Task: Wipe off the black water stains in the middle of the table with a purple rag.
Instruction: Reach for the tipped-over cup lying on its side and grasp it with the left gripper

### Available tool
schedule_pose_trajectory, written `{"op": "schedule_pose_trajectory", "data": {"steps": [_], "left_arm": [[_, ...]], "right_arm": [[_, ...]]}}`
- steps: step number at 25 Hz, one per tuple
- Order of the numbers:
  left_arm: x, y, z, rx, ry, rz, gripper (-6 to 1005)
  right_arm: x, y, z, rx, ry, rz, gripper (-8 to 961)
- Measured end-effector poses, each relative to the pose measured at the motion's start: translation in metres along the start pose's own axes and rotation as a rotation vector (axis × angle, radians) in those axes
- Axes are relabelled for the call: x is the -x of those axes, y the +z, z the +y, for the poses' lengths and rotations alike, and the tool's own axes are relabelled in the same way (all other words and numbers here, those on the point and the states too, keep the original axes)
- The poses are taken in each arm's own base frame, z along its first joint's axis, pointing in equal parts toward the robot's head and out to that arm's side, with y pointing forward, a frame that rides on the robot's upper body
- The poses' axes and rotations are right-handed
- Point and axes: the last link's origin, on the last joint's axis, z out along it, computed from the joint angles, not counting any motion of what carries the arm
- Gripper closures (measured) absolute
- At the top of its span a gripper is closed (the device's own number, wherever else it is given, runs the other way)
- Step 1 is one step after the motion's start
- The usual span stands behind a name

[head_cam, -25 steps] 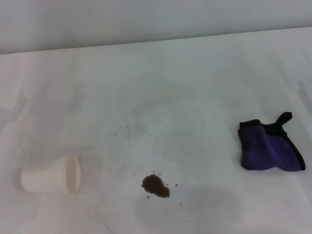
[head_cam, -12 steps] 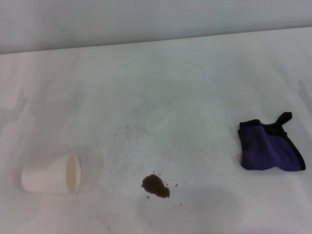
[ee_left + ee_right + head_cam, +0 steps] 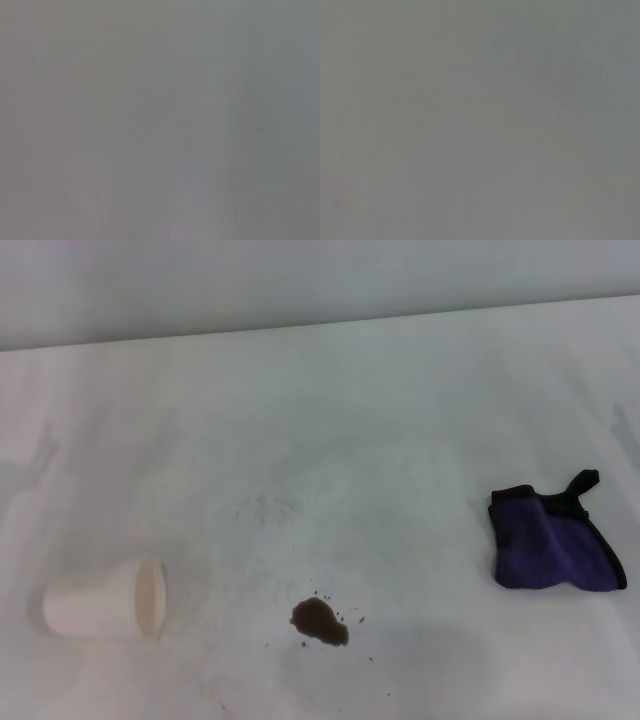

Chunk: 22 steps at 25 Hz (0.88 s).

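At the near edge of the white worktop, slightly left of centre, lies the black water stains: one irregular, dark brown-black blotch with a wet, flat look, ringed by tiny splatter specks. Level with it, far to the left, a white paper cup lies on its side, a smooth tapered cylinder with its open mouth facing right, well apart from the blotch. Farther back and near the right edge rests the purple rag, a soft, folded cloth of roughly trapezoid outline, bound in black edging, with a black loop sticking up at its far right corner. Between blotch and rag the smooth, matte surface carries only faint grey speckles. Beyond, the worktop ends in a straight edge against a plain grey wall. Neither hand appears in the head view, and both wrist views show only uniform grey, so their state cannot be told.
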Motion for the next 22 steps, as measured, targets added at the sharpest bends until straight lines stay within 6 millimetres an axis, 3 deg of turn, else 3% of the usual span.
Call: {"op": "schedule_pose_trajectory", "data": {"steps": [9, 22], "left_arm": [[-0.011, 0.006, 0.024, 0.288, -0.105, -0.004, 111], [-0.035, -0.002, 0.012, 0.583, -0.180, -0.269, 112]], "right_arm": [[-0.002, 0.000, -0.002, -0.007, -0.004, 0.017, 90], [-0.001, 0.002, -0.006, -0.019, -0.014, 0.020, 91]]}}
